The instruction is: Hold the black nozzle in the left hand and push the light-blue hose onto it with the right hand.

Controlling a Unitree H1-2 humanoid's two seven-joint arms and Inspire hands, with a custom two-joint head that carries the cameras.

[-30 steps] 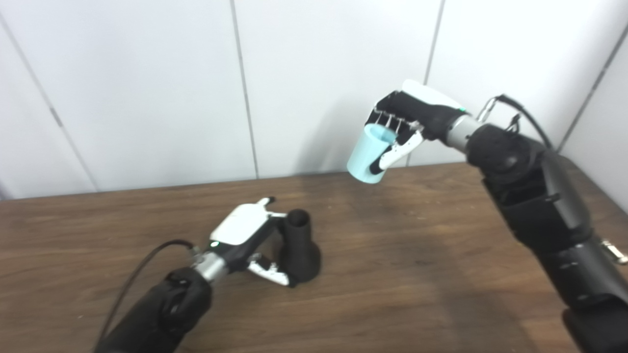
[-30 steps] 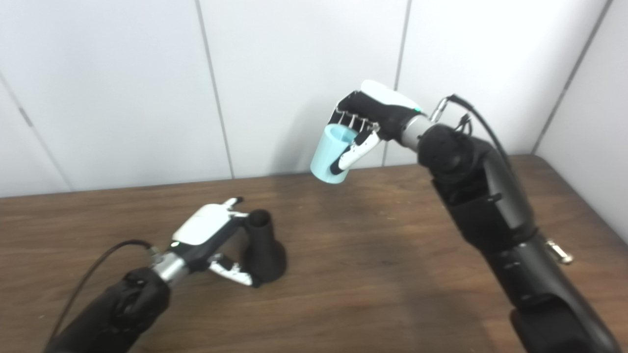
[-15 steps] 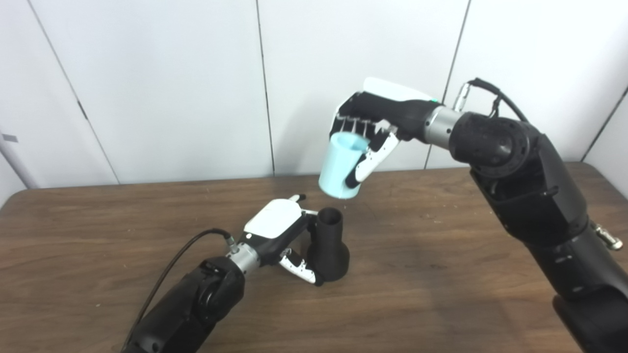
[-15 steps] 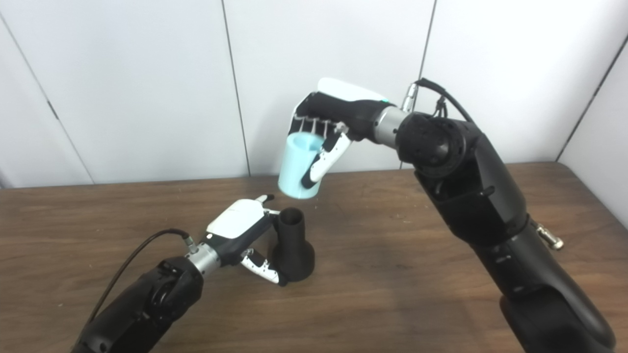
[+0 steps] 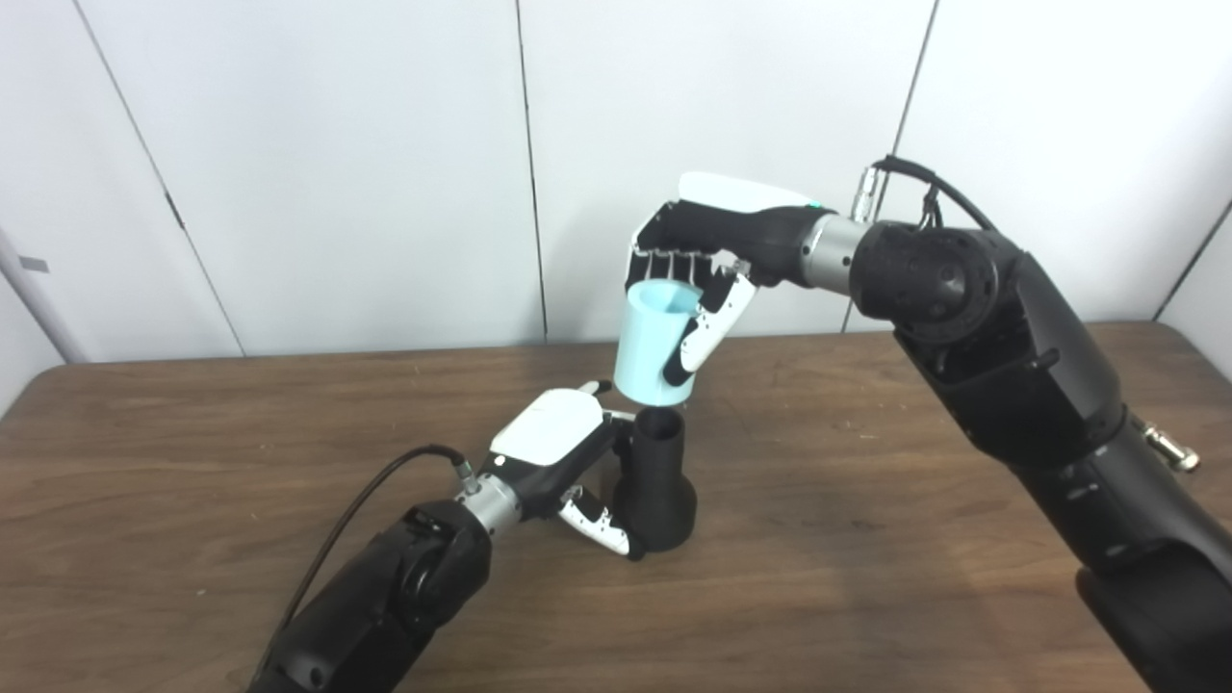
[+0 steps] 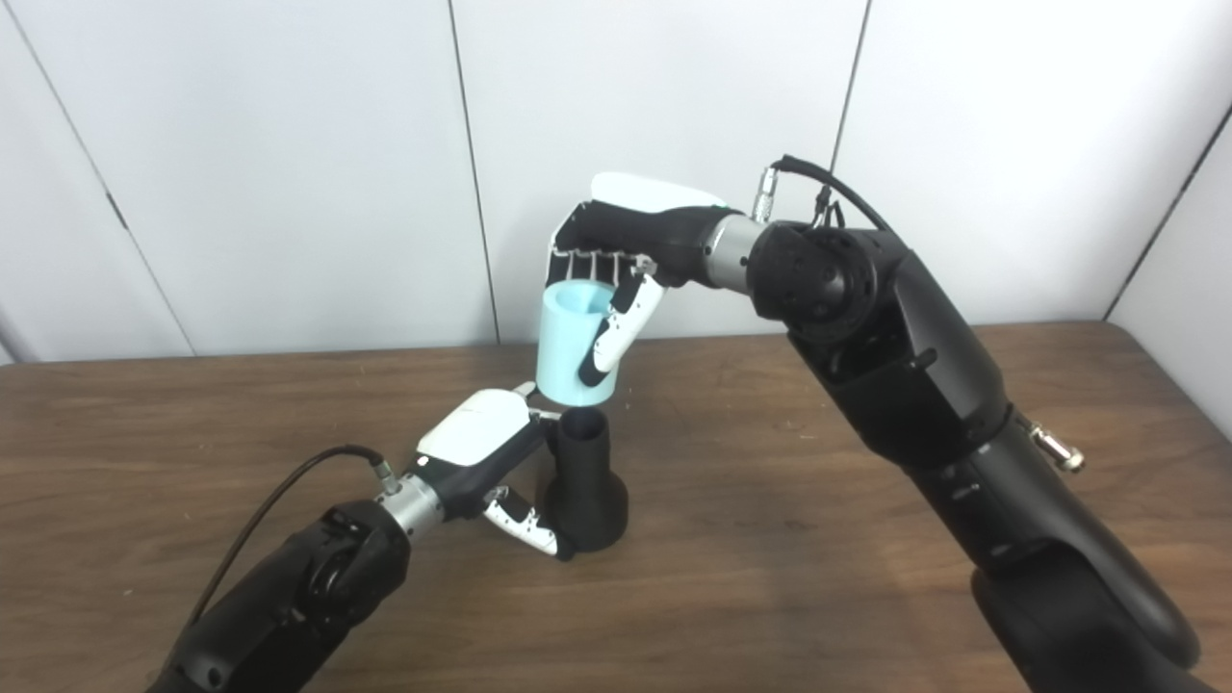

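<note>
The black nozzle (image 5: 656, 481) stands upright on the brown table (image 5: 866, 539), narrow neck up and flared base down. My left hand (image 5: 558, 457) is shut on it from the left, fingers around the neck and thumb at the base. The light-blue hose piece (image 5: 656, 344), a short tapered tube, hangs in my right hand (image 5: 707, 255), which is shut on it from above. Its lower rim sits just over the nozzle's top opening, slightly to the left, almost touching. In the right eye view the hose (image 6: 577, 346) is directly above the nozzle (image 6: 584, 479).
White wall panels (image 5: 337, 164) rise behind the table's far edge. My right arm (image 5: 1020, 385) spans the right side above the table. A black cable (image 5: 356, 510) loops off my left forearm.
My right hand has carried the hose left at the same height, from the right to just above the nozzle. The camera view shifted too. The left hand keeps its hold on the nozzle.
</note>
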